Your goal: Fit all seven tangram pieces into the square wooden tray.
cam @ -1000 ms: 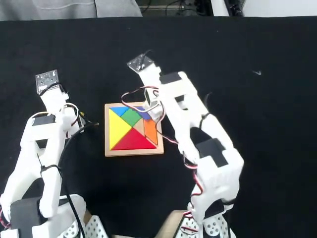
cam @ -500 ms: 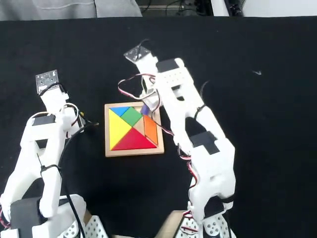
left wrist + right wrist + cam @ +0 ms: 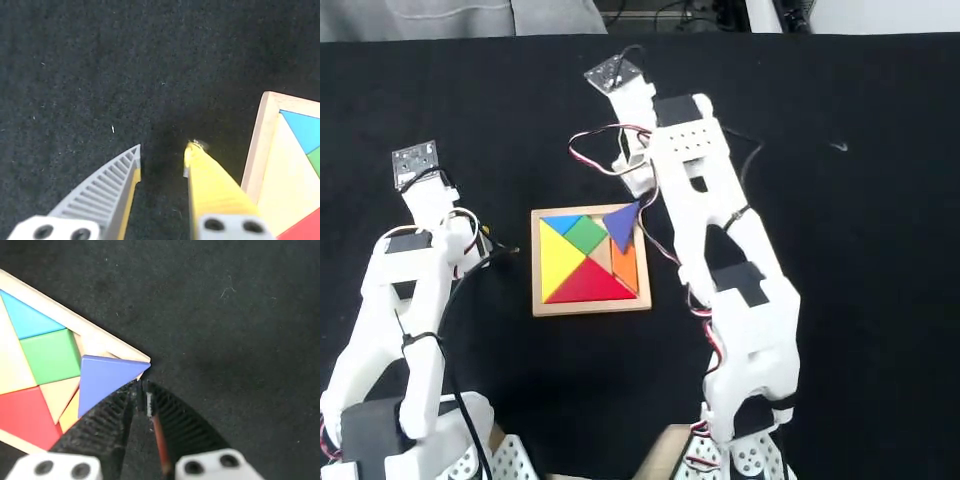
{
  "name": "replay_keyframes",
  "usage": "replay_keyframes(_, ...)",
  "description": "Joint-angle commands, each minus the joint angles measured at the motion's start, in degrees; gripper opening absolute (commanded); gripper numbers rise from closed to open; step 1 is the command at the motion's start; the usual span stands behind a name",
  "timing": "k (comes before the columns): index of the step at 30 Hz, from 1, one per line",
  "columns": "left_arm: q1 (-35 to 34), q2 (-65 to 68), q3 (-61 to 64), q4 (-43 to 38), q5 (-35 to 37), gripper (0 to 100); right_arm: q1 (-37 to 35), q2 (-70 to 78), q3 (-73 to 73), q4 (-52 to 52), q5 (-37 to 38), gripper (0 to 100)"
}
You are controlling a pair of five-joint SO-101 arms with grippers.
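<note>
**Status.** Six pieces are seated flat in the square wooden tray (image 3: 590,306): the yellow triangle (image 3: 555,260), red triangle (image 3: 588,284), green square (image 3: 585,236), light blue triangle (image 3: 560,222), tan piece (image 3: 57,392) and orange piece (image 3: 626,268). The seventh piece, the dark blue triangle (image 3: 620,227), is laid askew over the tray's far corner on the right arm's side. One point is carried over the rim, and bare wood is left exposed beside it.

**Grippers.** The right gripper (image 3: 142,387) is positioned at the overhanging point of the dark blue triangle. Its jaws are drawn together to a thin slit, and a grasp on the piece is not confirmed. The left gripper (image 3: 165,147) is held over the black cloth just beside the tray, its jaws parted narrowly with nothing between them.

**Remaining.** The task is judged nearly complete. The dark blue triangle is yet to be turned and pressed into its recess.
</note>
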Motion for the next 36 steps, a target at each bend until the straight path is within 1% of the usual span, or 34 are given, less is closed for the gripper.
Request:
replay_keyframes(1,-0.57,-1.14,-0.13,-0.97,0.26,15,0.18,-0.57,-2.15,-0.44,7.91,11.9)
replay_keyframes(2,-0.57,-1.14,-0.13,-0.97,0.26,15,0.18,-0.57,-1.8,-0.62,10.9,16.0)
replay_keyframes(3,-0.57,-1.14,-0.13,-0.97,0.26,15,0.09,-0.48,-1.19,-1.23,13.27,18.0)
replay_keyframes(4,-0.57,-1.14,-0.13,-0.97,0.26,15,0.0,-0.48,-0.31,-3.08,14.86,17.4)
replay_keyframes(7,-0.57,-1.14,-0.13,-0.97,0.26,15,-0.62,-0.22,3.56,-10.37,15.12,8.0)
replay_keyframes(9,-0.57,-1.14,-0.13,-0.97,0.26,15,-1.05,0.84,5.58,-12.75,15.21,1.2)
replay_keyframes(11,-0.57,-1.14,-0.13,-0.97,0.26,15,-1.05,2.24,6.37,-13.19,15.21,2.1)
replay_keyframes(18,-0.57,-1.14,-0.13,-0.97,0.26,15,-0.97,6.02,6.64,-12.57,15.56,1.1)
replay_keyframes(23,-0.57,-1.14,-0.13,-0.97,0.26,15,-0.97,5.93,6.2,-6.15,15.65,1.1)
replay_keyframes(31,-0.57,-1.14,-0.13,-0.97,0.26,15,-1.23,2.07,6.81,0.44,15.74,1.1)
replay_keyframes(33,-0.57,-1.14,-0.13,-0.97,0.26,15,-1.23,1.27,6.73,-0.26,15.56,1.1)
replay_keyframes(36,-0.57,-1.14,-0.13,-0.97,0.26,15,0.44,-0.04,5.67,-5.01,14.24,1.1)
